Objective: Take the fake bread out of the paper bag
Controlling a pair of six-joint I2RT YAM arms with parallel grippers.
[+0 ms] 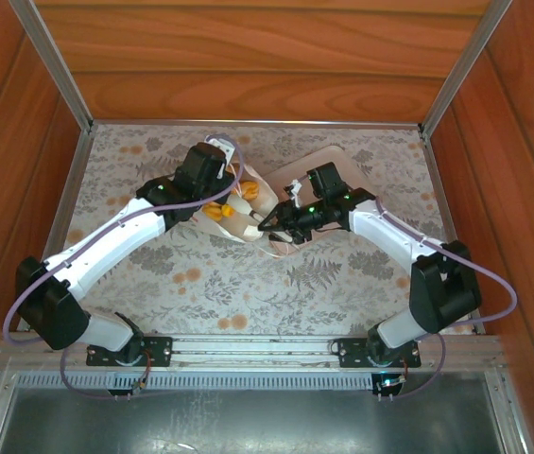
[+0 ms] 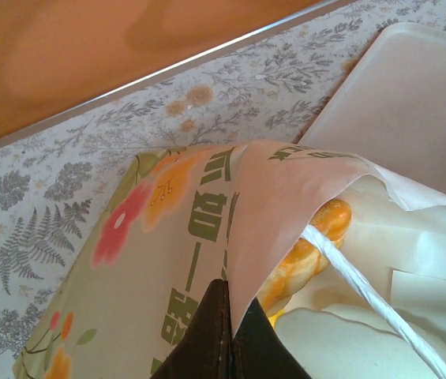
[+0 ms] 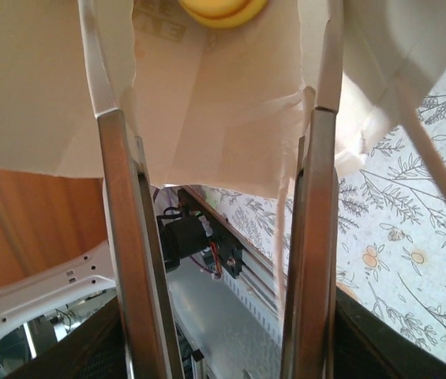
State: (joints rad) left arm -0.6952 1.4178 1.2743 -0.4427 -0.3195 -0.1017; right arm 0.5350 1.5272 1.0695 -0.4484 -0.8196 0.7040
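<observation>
The white paper bag (image 1: pixel 250 216) lies on its side at mid table, mouth toward the right. My left gripper (image 1: pixel 226 189) is shut on the bag's upper rim (image 2: pixel 254 205), with the dark fingertips (image 2: pixel 215 332) pinching the paper and holding the mouth up. Inside sits glossy orange fake bread (image 2: pixel 311 251), partly behind a white cord handle (image 2: pixel 365 292); it also shows as an orange patch (image 1: pixel 215 211). My right gripper (image 1: pixel 272 225) is at the bag's mouth, open, its long fingers (image 3: pixel 120 197) reaching into the paper bag (image 3: pixel 215 118). A yellow piece of bread (image 3: pixel 223 8) lies just beyond them, untouched.
A beige square tray (image 1: pixel 347 163) stands right behind the bag at the back right, its rim (image 2: pixel 412 103) close to the bag's mouth. The floral tablecloth (image 1: pixel 248 284) covers the table. Wooden walls with metal edge rails (image 2: pixel 167 75) close in the back and sides.
</observation>
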